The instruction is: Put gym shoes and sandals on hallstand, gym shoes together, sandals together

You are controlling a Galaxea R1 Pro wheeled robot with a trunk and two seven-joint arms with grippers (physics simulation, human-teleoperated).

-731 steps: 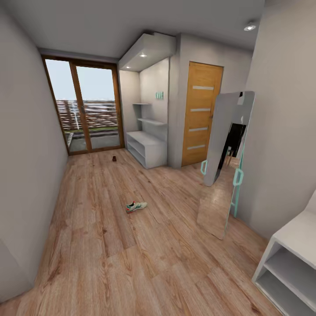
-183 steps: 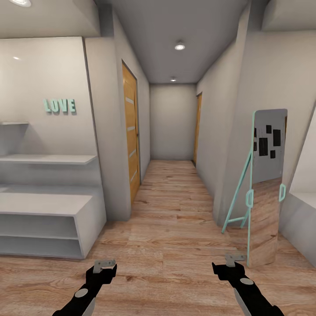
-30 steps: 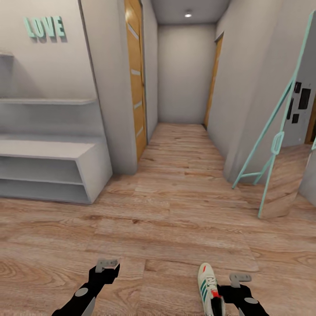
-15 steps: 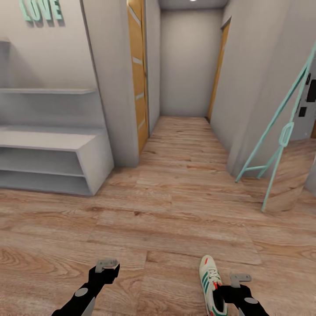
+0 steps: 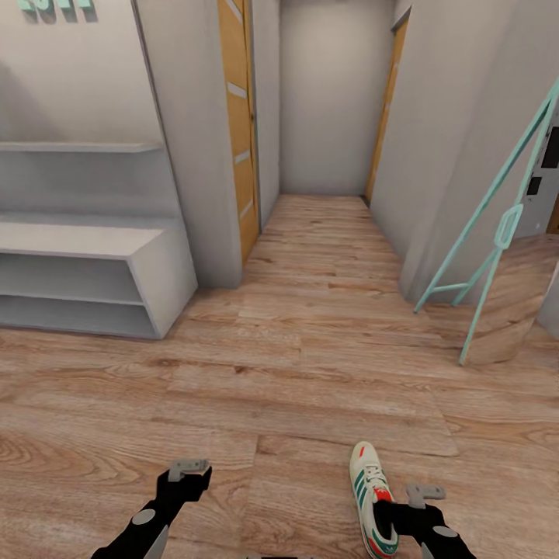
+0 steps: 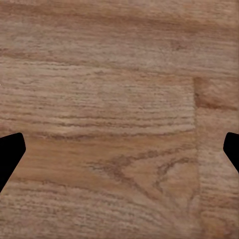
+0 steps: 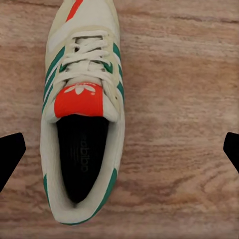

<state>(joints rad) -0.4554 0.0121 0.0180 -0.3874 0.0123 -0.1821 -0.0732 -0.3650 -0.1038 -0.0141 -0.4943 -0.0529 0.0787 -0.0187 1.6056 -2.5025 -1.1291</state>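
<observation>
One gym shoe (image 5: 371,498): flat on the corridor floor (image 5: 295,388), well apart from the hallstand (image 5: 93,272), directly under my right claw (image 7: 119,149), spread wide. My left claw (image 6: 119,149): wide, empty, above bare planks.

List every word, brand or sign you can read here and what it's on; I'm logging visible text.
Mint letters on the hallstand wall: cut off by the frame's top, unreadable.
Insole print inside the gym shoe: adidas.
White trefoil logo on the shoe's red tongue tab: no readable words.
Nothing else carries text.
</observation>
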